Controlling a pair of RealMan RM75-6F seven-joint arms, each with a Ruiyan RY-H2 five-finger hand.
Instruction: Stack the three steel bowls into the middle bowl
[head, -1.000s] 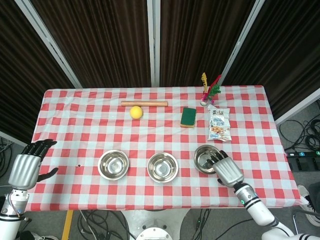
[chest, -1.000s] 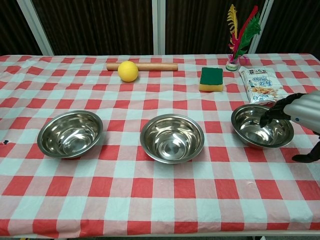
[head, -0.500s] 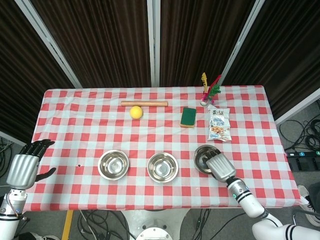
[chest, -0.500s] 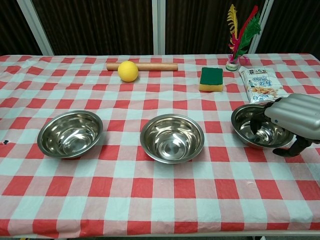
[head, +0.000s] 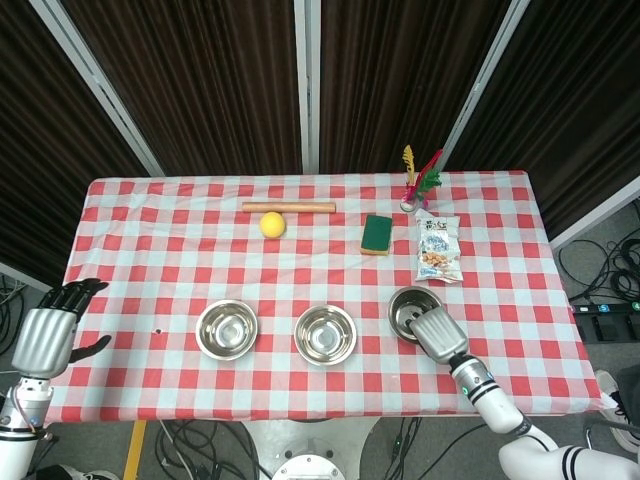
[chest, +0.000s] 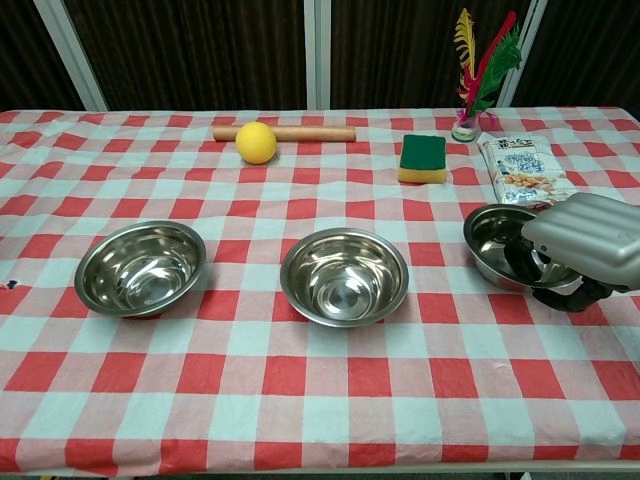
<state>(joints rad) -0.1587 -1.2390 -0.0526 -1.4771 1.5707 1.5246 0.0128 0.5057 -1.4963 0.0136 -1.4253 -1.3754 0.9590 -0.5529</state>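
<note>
Three steel bowls stand in a row near the table's front edge: the left bowl (head: 226, 328) (chest: 141, 267), the middle bowl (head: 325, 334) (chest: 344, 276) and the right bowl (head: 408, 310) (chest: 497, 243). My right hand (head: 436, 335) (chest: 580, 243) grips the right bowl's near right rim, with its fingers curled inside and the thumb under the rim outside. It hides that side of the bowl. My left hand (head: 45, 335) hangs off the table's left edge with its fingers apart, holding nothing; the chest view does not show it.
At the back lie a wooden rolling pin (head: 288, 207) (chest: 300, 132) and a yellow ball (head: 272, 223) (chest: 256, 142). A green sponge (head: 377, 234) (chest: 423, 158), a snack bag (head: 437, 249) (chest: 517, 168) and a feather shuttlecock (head: 418, 180) (chest: 480, 70) sit behind the right bowl.
My right hand has come down on the right bowl and its fingers have closed on the rim. My left hand has drifted slightly left and down.
</note>
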